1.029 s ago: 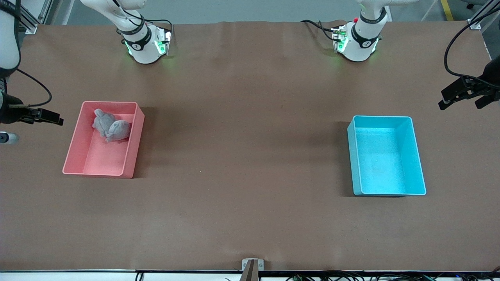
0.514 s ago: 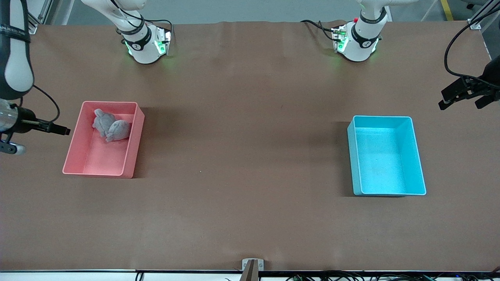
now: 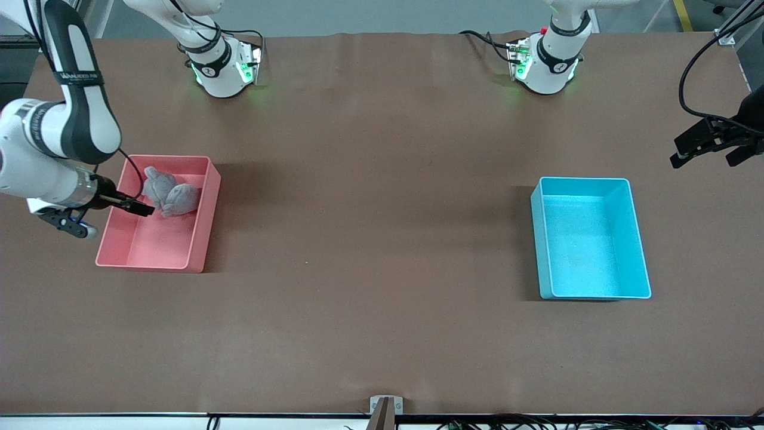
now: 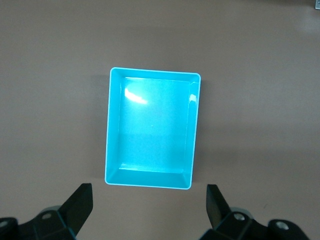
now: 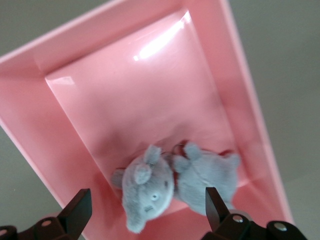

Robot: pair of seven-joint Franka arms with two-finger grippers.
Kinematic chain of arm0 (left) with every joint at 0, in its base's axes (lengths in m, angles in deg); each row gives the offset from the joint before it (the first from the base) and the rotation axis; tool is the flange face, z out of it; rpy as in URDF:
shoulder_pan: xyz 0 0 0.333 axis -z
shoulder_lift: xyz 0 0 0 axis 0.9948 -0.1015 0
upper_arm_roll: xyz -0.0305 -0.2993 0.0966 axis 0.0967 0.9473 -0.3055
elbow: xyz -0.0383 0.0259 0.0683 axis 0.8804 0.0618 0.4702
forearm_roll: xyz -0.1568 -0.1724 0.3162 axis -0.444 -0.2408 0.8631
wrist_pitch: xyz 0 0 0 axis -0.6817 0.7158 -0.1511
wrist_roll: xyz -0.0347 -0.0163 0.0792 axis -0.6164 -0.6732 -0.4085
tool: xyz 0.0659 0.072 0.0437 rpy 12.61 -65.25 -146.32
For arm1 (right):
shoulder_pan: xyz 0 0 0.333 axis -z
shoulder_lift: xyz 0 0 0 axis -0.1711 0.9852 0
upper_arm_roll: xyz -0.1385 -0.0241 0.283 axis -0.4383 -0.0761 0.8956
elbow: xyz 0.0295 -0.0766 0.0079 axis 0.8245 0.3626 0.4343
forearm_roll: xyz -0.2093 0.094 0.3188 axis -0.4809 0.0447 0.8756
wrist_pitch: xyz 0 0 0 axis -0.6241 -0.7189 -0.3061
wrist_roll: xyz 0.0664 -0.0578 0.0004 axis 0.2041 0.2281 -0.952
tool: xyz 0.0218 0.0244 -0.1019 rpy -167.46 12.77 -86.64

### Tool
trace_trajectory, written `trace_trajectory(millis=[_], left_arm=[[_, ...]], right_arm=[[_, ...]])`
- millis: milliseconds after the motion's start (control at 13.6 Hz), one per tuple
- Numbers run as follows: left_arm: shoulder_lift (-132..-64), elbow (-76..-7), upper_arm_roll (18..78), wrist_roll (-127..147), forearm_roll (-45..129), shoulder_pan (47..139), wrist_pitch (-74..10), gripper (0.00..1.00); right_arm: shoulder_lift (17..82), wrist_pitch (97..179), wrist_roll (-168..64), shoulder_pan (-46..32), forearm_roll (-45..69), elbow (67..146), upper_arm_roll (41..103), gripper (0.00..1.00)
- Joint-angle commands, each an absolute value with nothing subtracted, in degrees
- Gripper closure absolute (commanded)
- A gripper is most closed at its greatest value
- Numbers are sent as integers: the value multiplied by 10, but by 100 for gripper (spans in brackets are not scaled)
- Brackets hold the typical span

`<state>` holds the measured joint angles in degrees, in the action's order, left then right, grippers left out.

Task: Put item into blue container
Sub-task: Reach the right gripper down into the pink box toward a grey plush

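Observation:
The blue container (image 3: 591, 245) stands toward the left arm's end of the table, with nothing in it; the left wrist view shows it whole (image 4: 150, 130). Two grey plush toys (image 3: 170, 194) lie together inside the pink bin (image 3: 149, 267), in the part farther from the front camera. My right gripper (image 3: 138, 208) hangs open over that bin, its jaws spread still well above the toys (image 5: 150, 192) without touching them. My left gripper (image 3: 710, 156) waits open in the air beside the blue container, at the table's end.
Both arm bases (image 3: 224, 65) (image 3: 546, 63) stand along the table edge farthest from the front camera. The brown tabletop (image 3: 370, 227) spreads wide between the two bins. A small bracket (image 3: 385, 406) sits at the edge nearest the front camera.
My right arm has swung in from the table's end, carrying its open gripper over the pink bin toward the plush toys. The left arm has not moved.

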<state>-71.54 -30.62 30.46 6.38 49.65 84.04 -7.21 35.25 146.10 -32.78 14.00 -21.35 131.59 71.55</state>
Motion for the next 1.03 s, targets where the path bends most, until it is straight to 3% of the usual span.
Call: trace_trajectory(millis=[0, 367, 955], left_arm=[[-719, -296, 306, 62, 494, 838, -68, 0], [-719, -296, 306, 66, 494, 838, -67, 0], [-719, -297, 306, 69, 494, 838, -64, 0]], right_arm=[[329, 1519, -310, 136, -198, 1381, 714, 0], [333, 1568, -249, 101, -198, 1420, 714, 1], [353, 1574, -242, 100, -198, 1428, 714, 3]])
